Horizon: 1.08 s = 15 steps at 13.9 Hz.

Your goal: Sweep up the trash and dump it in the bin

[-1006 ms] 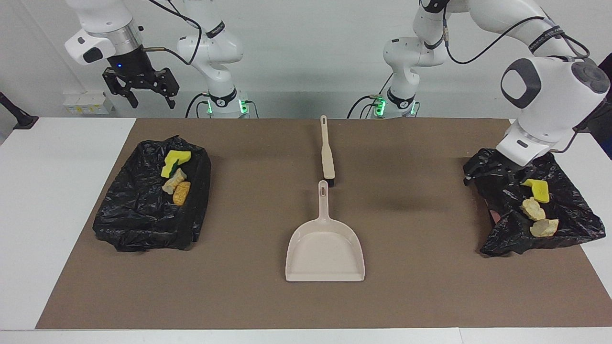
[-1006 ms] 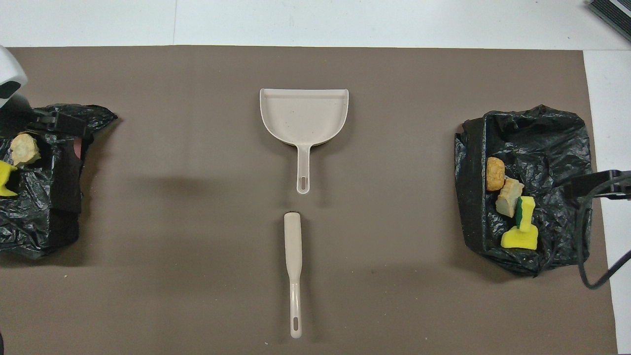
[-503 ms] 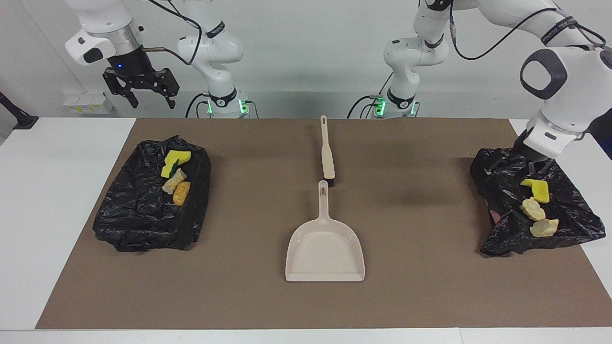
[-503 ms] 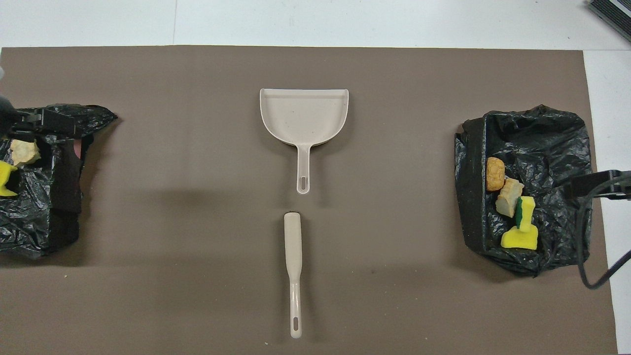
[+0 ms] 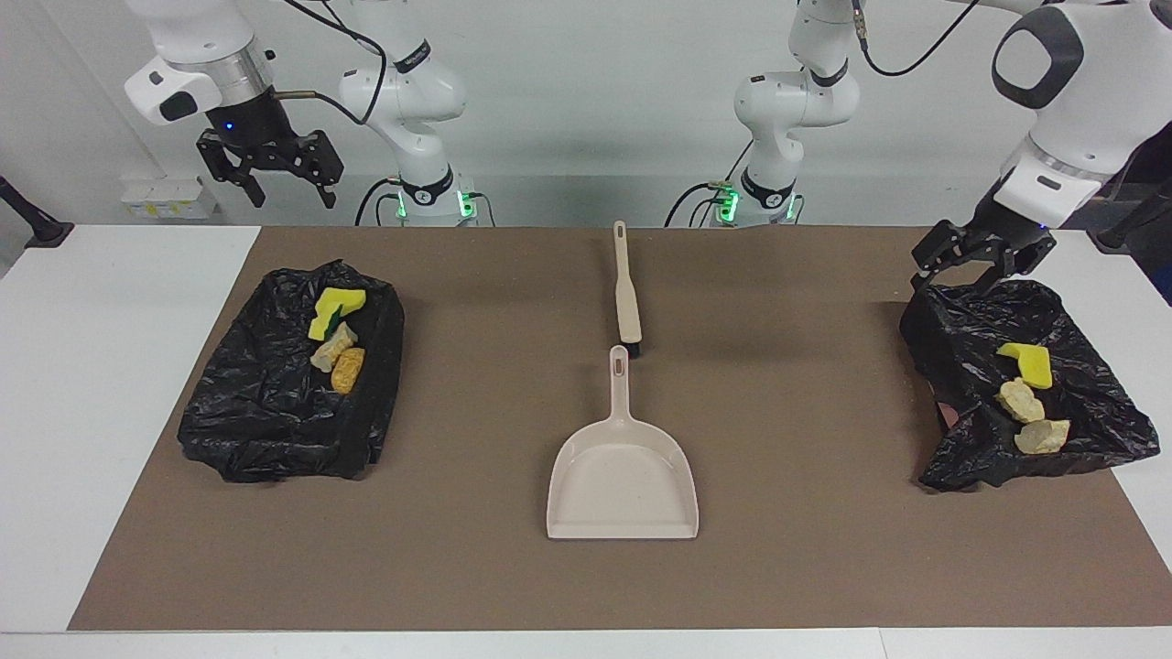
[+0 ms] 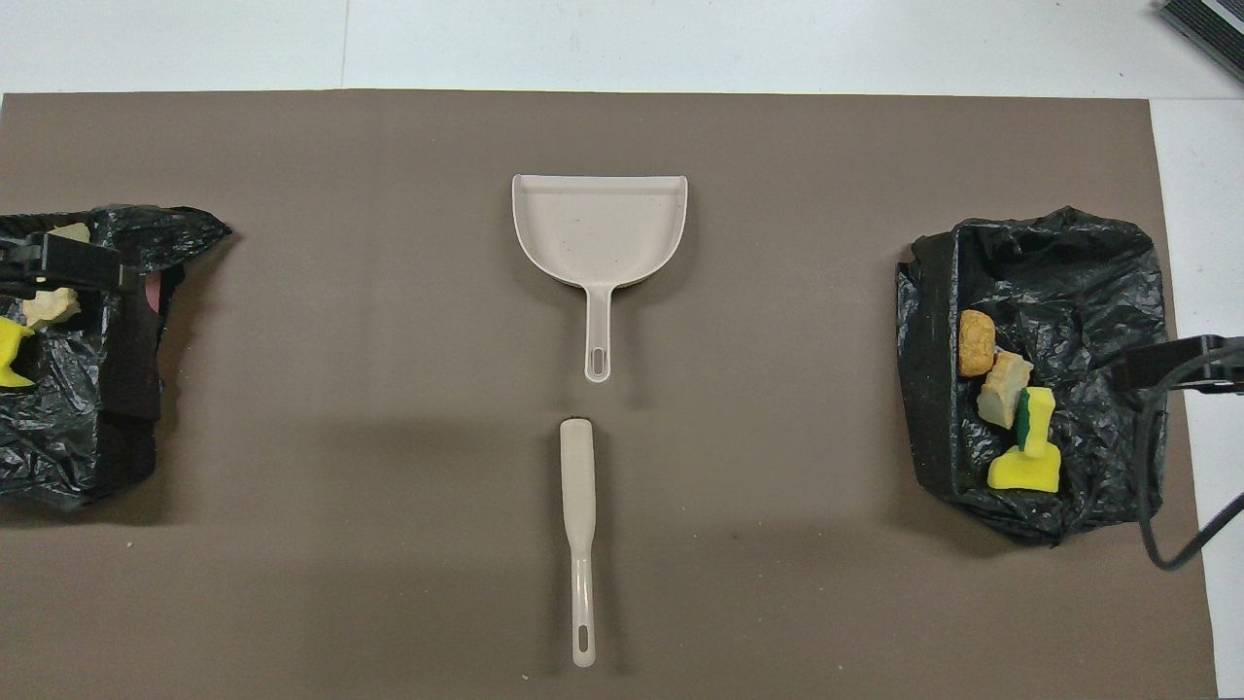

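Note:
Trash lies in two bins lined with black bags. The bin [image 5: 265, 430] at the right arm's end holds a yellow sponge [image 5: 335, 306] and two bread lumps [image 5: 341, 359]; overhead they show as trash [image 6: 1011, 418] in that bin [image 6: 1079, 282]. The bin [image 5: 961, 366] at the left arm's end holds a sponge [image 5: 1027, 363] and two pale lumps [image 5: 1024, 401]. My left gripper [image 5: 961, 271] hangs open and empty high above the middle of this bin. Open and empty, my right gripper [image 5: 287, 188] waits high over the right arm's end.
A beige dustpan [image 5: 623, 476] lies mid-table on the brown mat [image 5: 806, 549], handle toward the robots. The beige brush [image 5: 627, 293] lies in line with it, nearer the robots. Overhead, the dustpan [image 6: 600, 228] and brush [image 6: 579, 506] show the same.
My left arm has lifted its gripper higher above the bin at its end and drawn it back toward the robots. The right arm and all objects have stayed put.

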{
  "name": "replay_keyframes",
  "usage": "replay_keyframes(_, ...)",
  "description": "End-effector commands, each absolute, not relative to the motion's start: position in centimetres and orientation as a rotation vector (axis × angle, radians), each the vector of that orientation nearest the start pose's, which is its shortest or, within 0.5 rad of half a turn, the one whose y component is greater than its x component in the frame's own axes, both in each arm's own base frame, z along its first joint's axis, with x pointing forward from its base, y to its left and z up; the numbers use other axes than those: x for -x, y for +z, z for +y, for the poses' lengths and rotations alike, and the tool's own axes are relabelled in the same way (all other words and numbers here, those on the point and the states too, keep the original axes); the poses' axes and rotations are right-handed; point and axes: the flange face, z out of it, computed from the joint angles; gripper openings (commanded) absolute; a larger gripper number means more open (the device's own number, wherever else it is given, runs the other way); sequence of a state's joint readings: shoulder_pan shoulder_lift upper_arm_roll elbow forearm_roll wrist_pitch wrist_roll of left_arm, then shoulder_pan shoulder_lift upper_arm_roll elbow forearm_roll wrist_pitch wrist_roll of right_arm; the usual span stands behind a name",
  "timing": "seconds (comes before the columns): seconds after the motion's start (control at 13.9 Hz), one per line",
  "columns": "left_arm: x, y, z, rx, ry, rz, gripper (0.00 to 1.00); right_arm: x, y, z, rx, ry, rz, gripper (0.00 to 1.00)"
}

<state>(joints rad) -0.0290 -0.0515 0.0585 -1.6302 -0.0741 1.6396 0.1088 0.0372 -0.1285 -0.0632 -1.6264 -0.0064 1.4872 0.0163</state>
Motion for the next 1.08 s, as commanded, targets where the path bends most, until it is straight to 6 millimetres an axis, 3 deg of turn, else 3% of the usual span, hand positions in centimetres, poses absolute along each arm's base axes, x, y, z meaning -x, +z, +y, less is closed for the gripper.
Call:
replay_keyframes(0.0, -52.6, 61.8, 0.6, 3.189, -0.072, 0.162, 1.0, -50.0, 65.9, -1.7, 3.136, 0.012, 0.079, 1.0)
replay_keyframes(0.29, -52.2, 61.6, 0.7, 3.151, -0.004, 0.186, 1.0, -50.0, 65.9, -1.7, 3.136, 0.02, 0.079, 1.0)
replay_keyframes(0.43, -52.0, 61.8, -0.7, 3.103, 0.005, 0.276, 1.0, -50.0, 65.9, -1.7, 3.136, 0.017, 0.079, 1.0)
replay_keyframes(0.57, -52.2, 62.0, -0.6, 3.104, 0.005, 0.276, 1.0, -50.0, 65.8, -1.7, 3.135, 0.017, 0.076, 1.0)
replay_keyframes(0.79, -52.6, 65.4, -0.3, 3.107, 0.072, 0.261, 1.0, -50.0, 65.8, -1.6, 3.135, 0.02, 0.074, 1.0)
replay_keyframes(1.01, -52.5, 65.0, -0.8, 3.109, 0.048, 0.275, 1.0, -49.7, 65.8, -1.6, 3.133, 0.048, 0.073, 1.0)
